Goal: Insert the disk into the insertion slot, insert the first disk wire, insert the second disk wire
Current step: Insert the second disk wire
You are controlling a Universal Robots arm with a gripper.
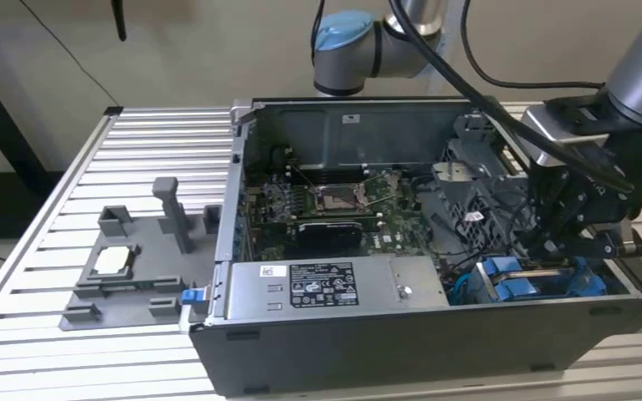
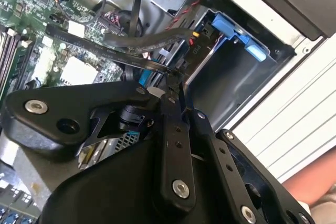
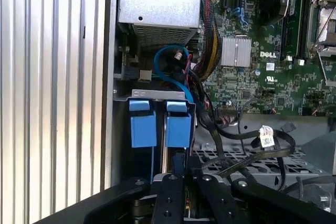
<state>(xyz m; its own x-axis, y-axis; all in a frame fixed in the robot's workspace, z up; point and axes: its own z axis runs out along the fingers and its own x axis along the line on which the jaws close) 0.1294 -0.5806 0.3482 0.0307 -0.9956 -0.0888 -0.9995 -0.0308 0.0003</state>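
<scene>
The disk, in its blue carrier [image 1: 522, 282], sits on edge inside the insertion slot [image 1: 468, 288] at the case's front corner on the exterior view's right. In the first wrist view its two blue tabs [image 3: 160, 124] stand side by side in the grey metal bay [image 3: 123, 97]. My gripper [image 1: 555, 255] hangs just above that bay. In the second wrist view its fingers [image 2: 170, 124] are pressed together at the tips, shut on the end of a flat black disk wire [image 2: 105, 51] that trails back over the motherboard. My gripper [image 3: 182, 176] sits close beside the blue tabs.
A grey labelled power-supply box [image 1: 321, 288] lies along the case's front wall. The motherboard [image 1: 333, 205] covers part of the case floor. Loose black cables with a white tag [image 3: 266, 137] and a blue cable [image 3: 168, 72] crowd the bay. A grey fixture [image 1: 131, 267] stands outside the case on the slatted table.
</scene>
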